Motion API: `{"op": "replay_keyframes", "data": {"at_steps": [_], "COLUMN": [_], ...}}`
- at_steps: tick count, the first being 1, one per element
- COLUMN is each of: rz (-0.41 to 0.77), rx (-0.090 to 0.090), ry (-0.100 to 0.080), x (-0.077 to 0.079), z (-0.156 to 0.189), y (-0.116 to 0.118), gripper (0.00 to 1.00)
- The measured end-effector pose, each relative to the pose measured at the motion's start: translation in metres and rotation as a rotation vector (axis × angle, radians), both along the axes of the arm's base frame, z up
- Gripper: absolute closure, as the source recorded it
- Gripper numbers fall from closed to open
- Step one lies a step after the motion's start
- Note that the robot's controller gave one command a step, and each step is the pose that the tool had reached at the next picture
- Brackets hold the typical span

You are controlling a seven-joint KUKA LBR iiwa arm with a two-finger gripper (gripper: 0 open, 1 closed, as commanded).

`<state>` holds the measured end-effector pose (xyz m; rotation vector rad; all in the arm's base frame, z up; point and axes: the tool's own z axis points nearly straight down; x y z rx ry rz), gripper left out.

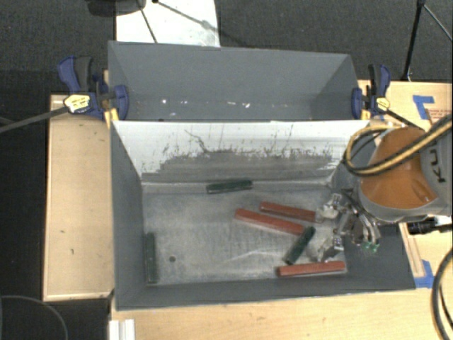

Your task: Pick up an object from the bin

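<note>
Grey metal bin (129, 218): holds loose sticks (273, 223), red and green.
Dark green slim stick (300, 244): near right edge, tilted, just above red flat stick (311, 268).
Jaws: just right of it; spread or pinching, cannot tell.

Light's coming from overhead, fairly even: bin (212, 147) inner back wall is brightest, washed near-white w/ glare, floor sits mid-grey. Upper panel behind reads dimmer, a few tiny glints along its lower edge, surroundings go dark. Shadows soft, thin under red sticks (272, 222) & green marker (301, 243), heavier shade beneath arm (396, 179) at rt.
</note>
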<state>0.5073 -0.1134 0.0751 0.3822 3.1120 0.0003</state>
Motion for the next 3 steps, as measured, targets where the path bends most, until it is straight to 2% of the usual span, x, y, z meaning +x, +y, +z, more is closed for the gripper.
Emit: {"op": "replay_keyframes", "data": {"at_steps": [1,2,3], "rz": [-0.077,-0.075,-0.008], "rx": [-0.003,-0.003,0.001], "ry": [-0.013,-0.013,0.000], "x": [0.058,0.058,0.041], "z": [0.001,0.001,0.154], "y": [0.059,0.059,0.073], "gripper": [1.00,1.00,1.00]}}
